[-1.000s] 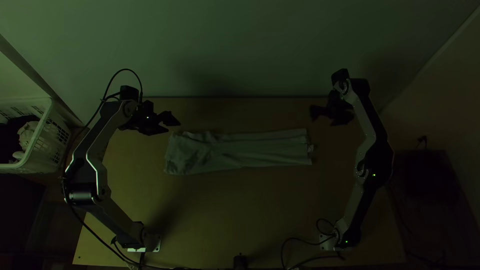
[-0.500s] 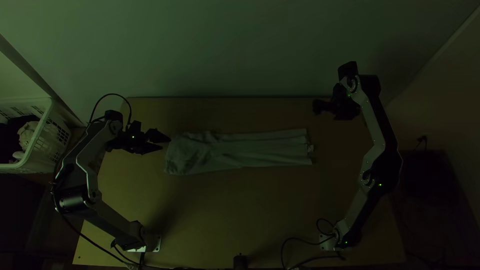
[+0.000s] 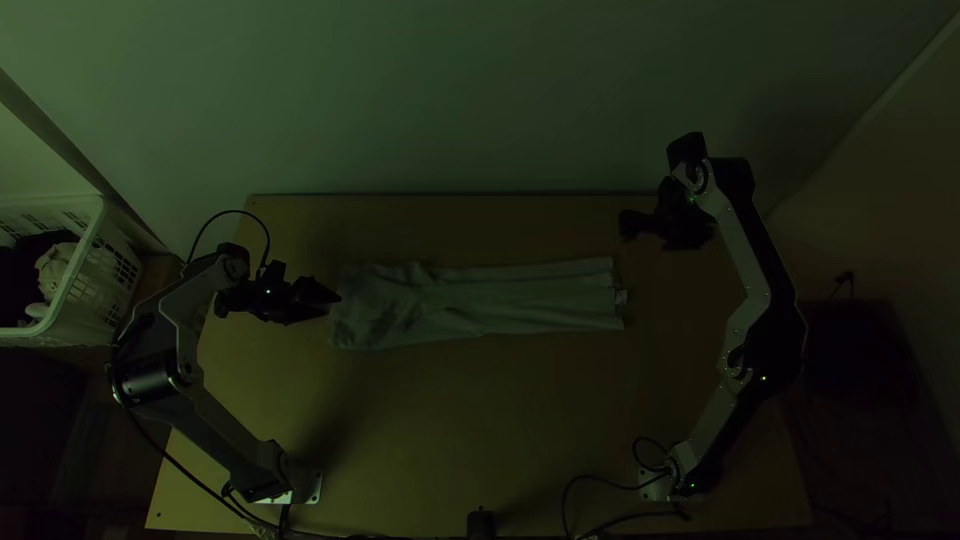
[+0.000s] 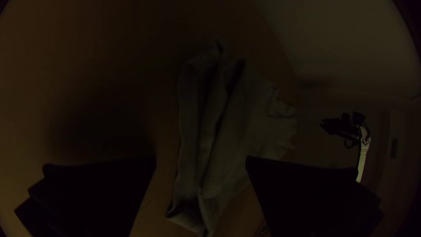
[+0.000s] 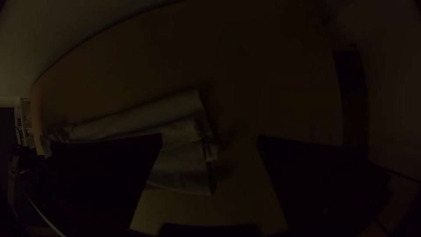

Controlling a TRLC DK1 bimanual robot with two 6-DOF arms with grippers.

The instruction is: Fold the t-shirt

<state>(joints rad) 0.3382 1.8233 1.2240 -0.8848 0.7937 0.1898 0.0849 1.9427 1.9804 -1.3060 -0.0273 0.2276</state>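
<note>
My left gripper [image 3: 330, 302] is at the left end of the pale t-shirt [image 3: 500, 300], which lies as a long folded strip across the table, rumpled at its left end. My right gripper [image 3: 632, 226] hangs beyond the strip's right end, toward the table's far edge. In the left wrist view the fingers of my left gripper [image 4: 201, 164] stand wide apart, with the t-shirt [image 4: 228, 127] seen between and past them. The right wrist view has my right gripper [image 5: 209, 142] open with nothing between its fingers, near the t-shirt's layered end [image 5: 180, 136].
A white basket [image 3: 85, 285] holding cloth stands off the table's left side. A wall rises behind the table's [image 3: 480, 430] far edge. A small dark object [image 3: 481, 523] sits at the near edge, and cables run by both arm bases.
My left gripper has come toward the near side and slightly left, to the t-shirt's left end. My right gripper shifted slightly and came back. The t-shirt has stayed as it was.
</note>
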